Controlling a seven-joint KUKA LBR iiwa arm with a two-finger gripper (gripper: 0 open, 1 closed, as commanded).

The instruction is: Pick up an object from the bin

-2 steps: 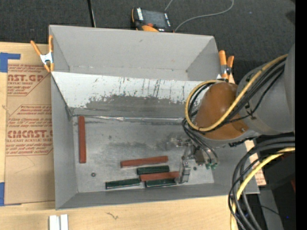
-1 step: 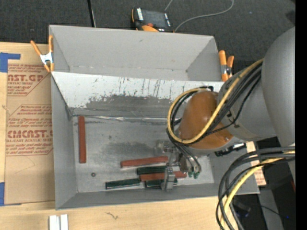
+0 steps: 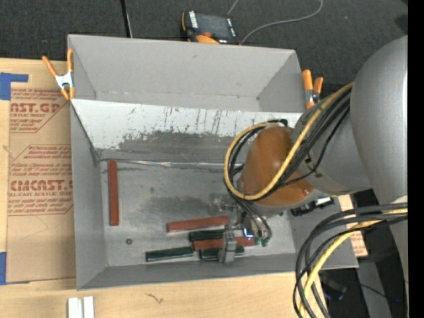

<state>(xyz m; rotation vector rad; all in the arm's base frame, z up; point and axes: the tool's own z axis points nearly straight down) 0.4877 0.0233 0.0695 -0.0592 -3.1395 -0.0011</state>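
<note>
Hanging low at the near right of the grey bin, the gripper meets a small heap: brown bar, dark green stick. Whether it grips anything, I cannot tell. Another brown stick lies apart, left.

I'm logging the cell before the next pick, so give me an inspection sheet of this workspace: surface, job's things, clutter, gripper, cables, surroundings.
Surface: grey metal bin, floor scuffed and streaked towards the far wall.
Job's things: red-brown bar, dark green bar and a few more short dark and red-brown bars, heaped close to the near wall.
Clutter: red-brown stick lying alone along the left wall.
Grippers: gripper down at the right end of the heap; open or shut cannot be told.
Cables: yellow and black cables looped round the orange wrist cover.
Surroundings: black and orange device beyond the far rim, a thin wire running from it.
</note>
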